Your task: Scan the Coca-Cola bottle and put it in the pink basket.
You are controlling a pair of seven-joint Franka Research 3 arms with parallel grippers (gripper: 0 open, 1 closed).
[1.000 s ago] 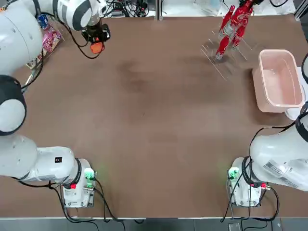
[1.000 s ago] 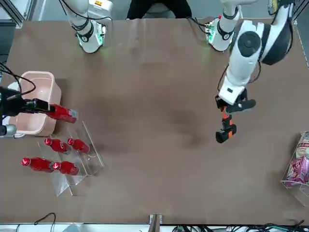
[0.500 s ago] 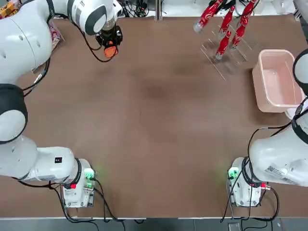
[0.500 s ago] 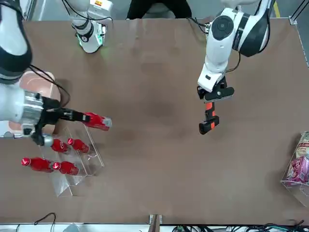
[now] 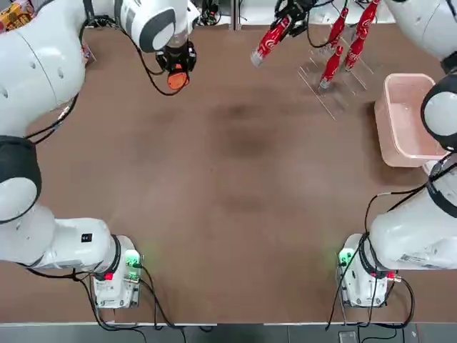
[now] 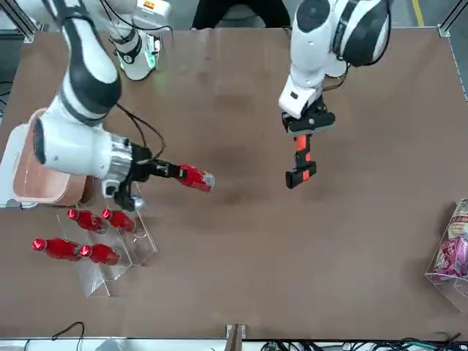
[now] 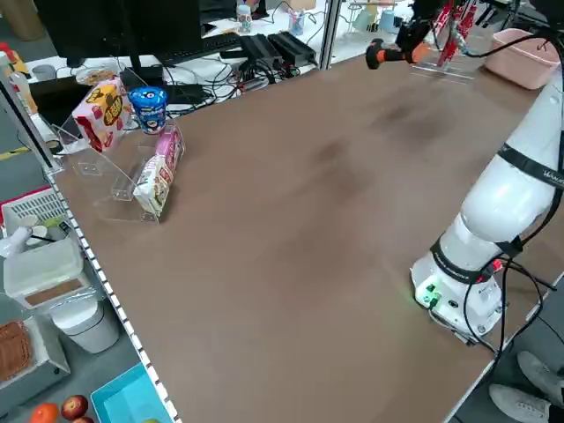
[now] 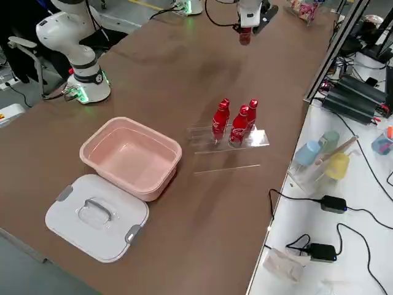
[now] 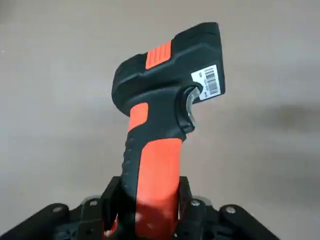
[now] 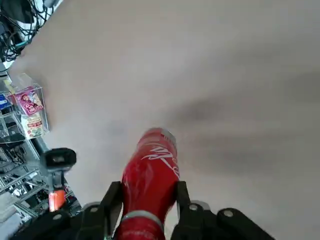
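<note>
My right gripper (image 5: 289,16) is shut on a red Coca-Cola bottle (image 5: 269,41) and holds it level above the far middle of the table, its base pointing toward the left arm. The right wrist view shows the fingers clamped on the bottle (image 10: 150,182) near its neck. My left gripper (image 5: 175,61) is shut on the orange handle of a black barcode scanner (image 9: 165,110), which hangs over the table's far left-centre (image 6: 300,157). The pink basket (image 5: 410,77) sits empty at the far right, partly behind the right arm in the front view (image 6: 22,168).
A clear rack with several more red bottles (image 5: 335,57) stands beside the basket (image 8: 150,131). A white lid (image 8: 98,215) lies next to the basket. A clear stand of snack packs (image 7: 132,150) sits at the table's far left corner.
The right arm has carried the bottle from beside the basket and rack toward the table's middle. The left arm has brought the scanner inward toward it.
</note>
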